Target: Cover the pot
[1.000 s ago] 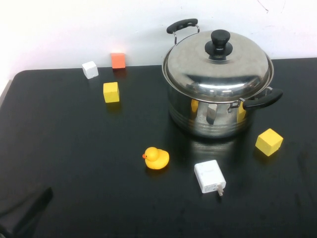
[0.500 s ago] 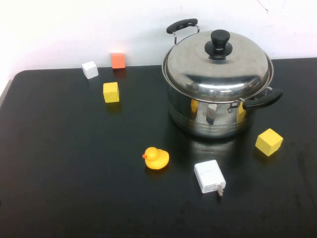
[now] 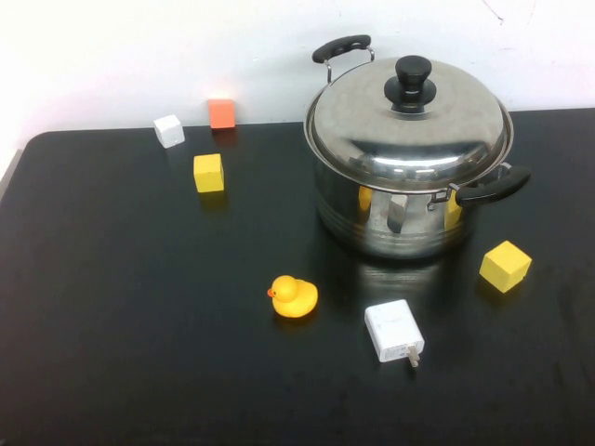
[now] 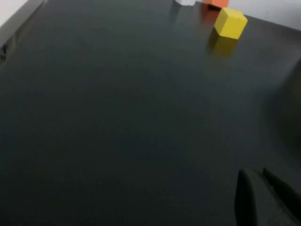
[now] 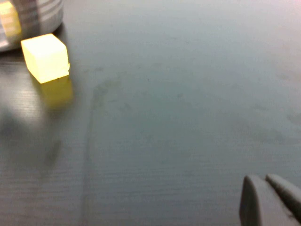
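The steel pot (image 3: pixel 400 218) stands at the back right of the black table (image 3: pixel 139 307), with black side handles. A domed steel lid (image 3: pixel 409 130) with a black knob (image 3: pixel 413 79) sits on its rim, closing it. Neither gripper shows in the high view. In the left wrist view my left gripper (image 4: pixel 255 173) hangs over bare table on the near left, fingers together and empty. In the right wrist view my right gripper (image 5: pixel 263 178) hangs over bare table on the right, fingers together and empty. An edge of the pot (image 5: pixel 33 14) shows there, well away from it.
A yellow cube (image 3: pixel 505 266) lies right of the pot, also in the right wrist view (image 5: pixel 45 57). A yellow duck (image 3: pixel 294 296) and a white charger (image 3: pixel 394 332) lie in front. Yellow (image 3: pixel 208 173), orange (image 3: pixel 221 112) and white (image 3: pixel 169 130) cubes lie back left.
A dark part of my left arm at the lower left of the high view has drawn back out of sight. The pot and lid have not moved.
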Tool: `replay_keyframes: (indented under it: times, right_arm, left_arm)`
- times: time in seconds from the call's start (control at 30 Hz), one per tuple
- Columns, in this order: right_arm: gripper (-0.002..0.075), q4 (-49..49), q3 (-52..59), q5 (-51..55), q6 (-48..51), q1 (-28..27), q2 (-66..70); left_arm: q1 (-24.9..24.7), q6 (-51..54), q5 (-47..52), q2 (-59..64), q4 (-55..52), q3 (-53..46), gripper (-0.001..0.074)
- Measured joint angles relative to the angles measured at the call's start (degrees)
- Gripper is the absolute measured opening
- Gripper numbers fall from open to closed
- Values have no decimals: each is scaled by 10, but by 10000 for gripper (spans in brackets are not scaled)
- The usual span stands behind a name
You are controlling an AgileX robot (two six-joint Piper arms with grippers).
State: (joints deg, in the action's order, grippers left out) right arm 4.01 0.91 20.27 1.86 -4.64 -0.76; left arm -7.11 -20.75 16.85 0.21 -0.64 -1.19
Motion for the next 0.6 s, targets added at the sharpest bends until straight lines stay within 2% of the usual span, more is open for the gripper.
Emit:
replay_keyframes:
  times: [0.23,0.6]
  right_arm:
    - [-2,0,0,0,0,0,0]
    - [-2,0,0,0,0,0,0]
  left_arm:
    - [0,43,8,0,2,1,0]
    - [3,52,10,-7,2,1,0]
